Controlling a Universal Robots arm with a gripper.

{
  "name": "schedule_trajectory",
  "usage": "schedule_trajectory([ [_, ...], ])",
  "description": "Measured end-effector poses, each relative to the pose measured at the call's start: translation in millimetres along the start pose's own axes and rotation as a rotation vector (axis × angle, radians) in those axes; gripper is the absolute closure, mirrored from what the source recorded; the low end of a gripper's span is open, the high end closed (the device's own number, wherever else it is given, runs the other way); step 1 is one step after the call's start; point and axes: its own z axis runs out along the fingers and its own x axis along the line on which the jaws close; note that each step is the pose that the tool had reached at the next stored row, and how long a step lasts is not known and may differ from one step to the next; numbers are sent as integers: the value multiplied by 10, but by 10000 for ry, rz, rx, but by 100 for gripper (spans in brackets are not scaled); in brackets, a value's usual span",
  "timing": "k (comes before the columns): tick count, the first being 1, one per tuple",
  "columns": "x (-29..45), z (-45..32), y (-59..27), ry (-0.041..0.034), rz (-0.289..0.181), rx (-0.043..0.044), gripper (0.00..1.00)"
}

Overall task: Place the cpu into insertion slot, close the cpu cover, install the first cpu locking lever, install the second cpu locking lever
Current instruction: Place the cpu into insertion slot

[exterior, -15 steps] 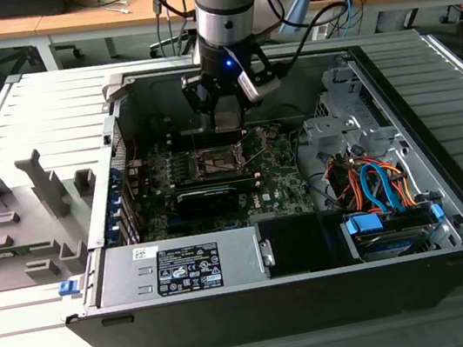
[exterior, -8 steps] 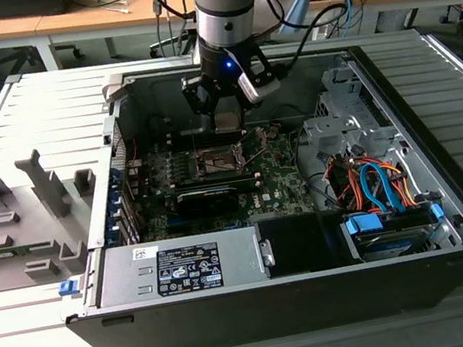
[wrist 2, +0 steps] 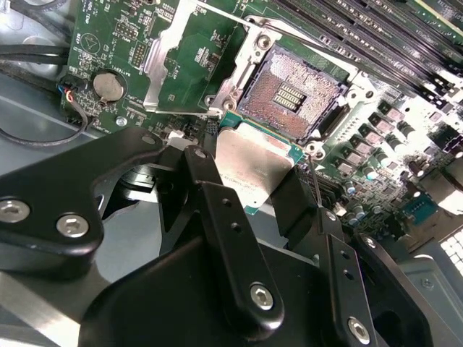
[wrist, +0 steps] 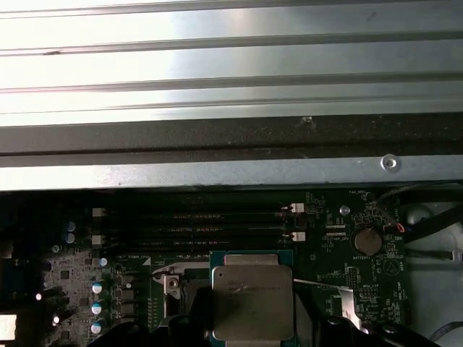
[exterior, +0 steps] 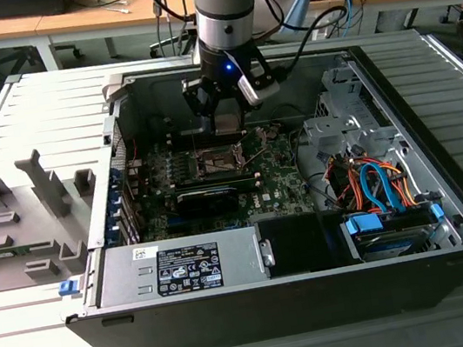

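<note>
One hand [wrist 2: 248, 172] clamping cpu [wrist: 252, 302], side edges hidden, insertion slot [wrist 2: 289, 94] uncovered

I count one cpu [wrist: 253, 303], one insertion slot [wrist 2: 293, 90], one cpu cover [wrist 2: 158, 72] and one coin battery [wrist 2: 108, 85]. My arm carries one hand [wrist 2: 249, 173] with two fingers [wrist 2: 217, 213]. The one computer case [exterior: 305, 303] holds one power supply [exterior: 180, 268] and one graphics card [exterior: 207, 199].
</note>
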Motion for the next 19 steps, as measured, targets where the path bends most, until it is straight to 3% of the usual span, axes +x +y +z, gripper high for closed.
schedule_trajectory([
  [19,2,53,-5,-1,0,0,46],
])
